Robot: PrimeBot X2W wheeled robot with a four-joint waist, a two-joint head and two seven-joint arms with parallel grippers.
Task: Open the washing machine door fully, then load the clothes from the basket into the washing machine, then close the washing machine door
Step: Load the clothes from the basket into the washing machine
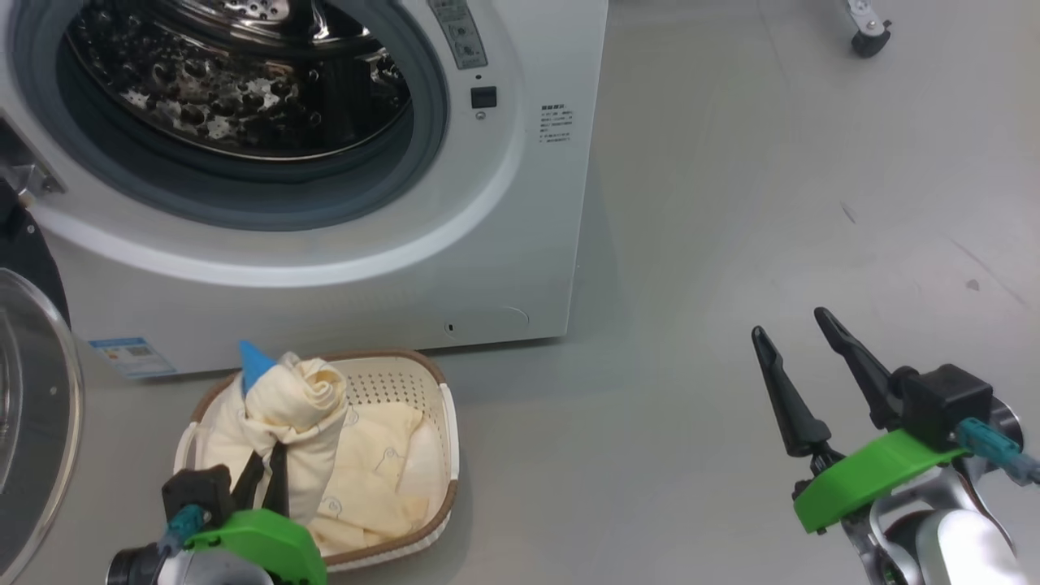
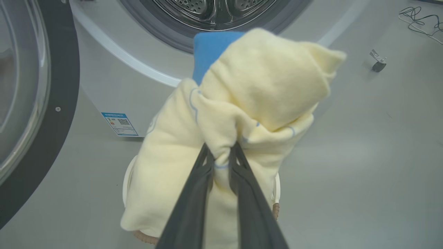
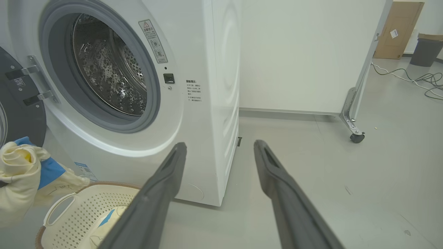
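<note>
The washing machine door (image 1: 32,422) stands open at far left. The left gripper (image 2: 221,150) pinches a cream garment (image 1: 296,406), raised above the other clothes (image 1: 382,479) in the basket (image 1: 445,455), just before the washing machine (image 1: 520,244). At the right, the right gripper (image 1: 790,322) is spread wide above the floor (image 1: 731,203).

The right gripper (image 1: 789,320) has dark fingers (image 1: 784,398), green bracket (image 1: 869,475) and teal plug (image 1: 987,443).

Your head camera looks steeply down on the washing machine (image 1: 325,309) and the basket (image 1: 390,382); both wrist cameras sit low, facing that machine.
</note>
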